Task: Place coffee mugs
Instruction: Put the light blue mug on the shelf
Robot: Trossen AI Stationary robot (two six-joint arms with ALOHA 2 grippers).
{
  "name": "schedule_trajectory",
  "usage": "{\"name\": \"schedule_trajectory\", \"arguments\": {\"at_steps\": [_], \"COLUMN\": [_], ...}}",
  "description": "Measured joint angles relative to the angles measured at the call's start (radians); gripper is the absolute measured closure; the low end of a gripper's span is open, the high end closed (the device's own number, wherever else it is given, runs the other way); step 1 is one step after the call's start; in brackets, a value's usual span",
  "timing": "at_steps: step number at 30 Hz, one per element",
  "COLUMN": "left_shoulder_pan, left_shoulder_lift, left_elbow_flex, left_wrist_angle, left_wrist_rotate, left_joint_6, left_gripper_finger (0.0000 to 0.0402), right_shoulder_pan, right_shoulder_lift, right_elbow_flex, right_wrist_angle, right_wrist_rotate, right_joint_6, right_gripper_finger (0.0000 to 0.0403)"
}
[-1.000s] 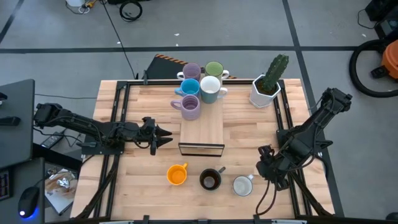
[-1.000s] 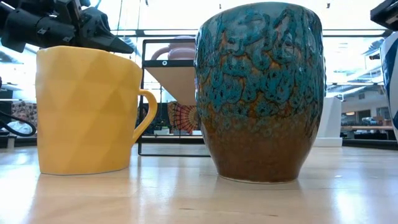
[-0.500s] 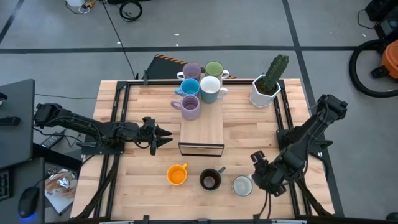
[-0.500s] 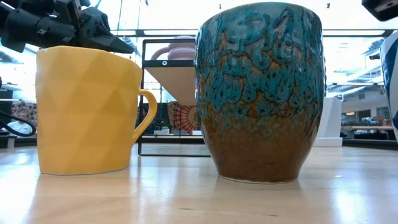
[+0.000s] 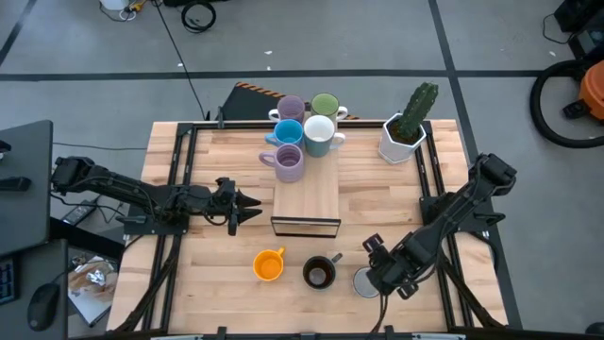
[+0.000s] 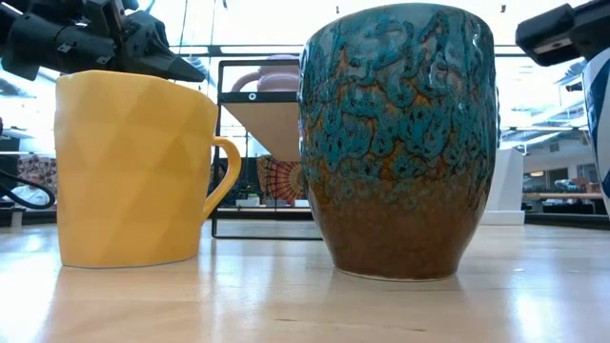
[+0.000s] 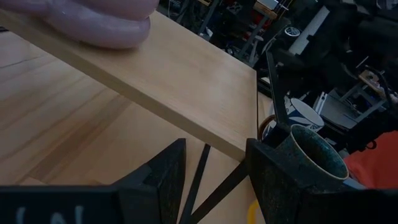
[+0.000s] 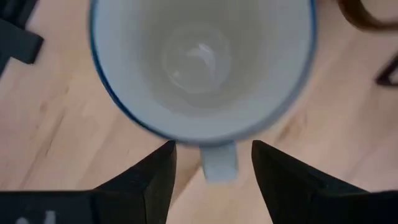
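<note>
Right end effector (image 8: pixel 211 171) open, straddling white mug's (image 8: pixel 202 65) handle

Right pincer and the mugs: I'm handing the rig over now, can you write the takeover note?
Right pincer: open, directly above the white mug, fingers straddling its handle, no grip yet.
Left pincer: open, empty, waiting left of the wooden shelf.
Done: five mugs on the shelf: two lilac, light blue, white, green.
Left: orange mug, black mug and the white one, all on the table in front.
</note>
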Motion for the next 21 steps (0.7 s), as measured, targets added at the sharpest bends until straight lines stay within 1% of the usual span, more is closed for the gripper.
{"name": "schedule_trajectory", "arguments": {"at_steps": [5, 8, 11, 18, 21], "left_shoulder_pan": [0.000, 0.000, 0.000, 0.000, 0.000], "left_shoulder_lift": [0.000, 0.000, 0.000, 0.000, 0.000], "left_elbow_flex": [0.000, 0.000, 0.000, 0.000, 0.000], "left_wrist_angle": [0.000, 0.000, 0.000, 0.000, 0.000], "left_wrist_rotate": [0.000, 0.001, 0.001, 0.002, 0.002], "left_joint_6": [0.000, 0.000, 0.000, 0.001, 0.001], "left_gripper_finger": [0.0228, 0.0228, 0.0228, 0.0228, 0.0228], "right_shoulder_pan": [-0.013, -0.022, -0.027, -0.033, -0.034], "right_shoulder_lift": [0.055, 0.087, 0.104, 0.112, 0.111], "right_elbow_flex": [0.000, -0.001, -0.001, -0.001, -0.001], "right_wrist_angle": [0.026, 0.025, 0.024, 0.031, 0.031], "right_wrist_rotate": [-0.015, -0.017, -0.018, -0.019, -0.020], "right_joint_6": [-0.041, -0.054, -0.062, -0.061, -0.051], "right_gripper_finger": [0.0192, 0.0206, 0.0232, 0.0309, 0.0327]}}
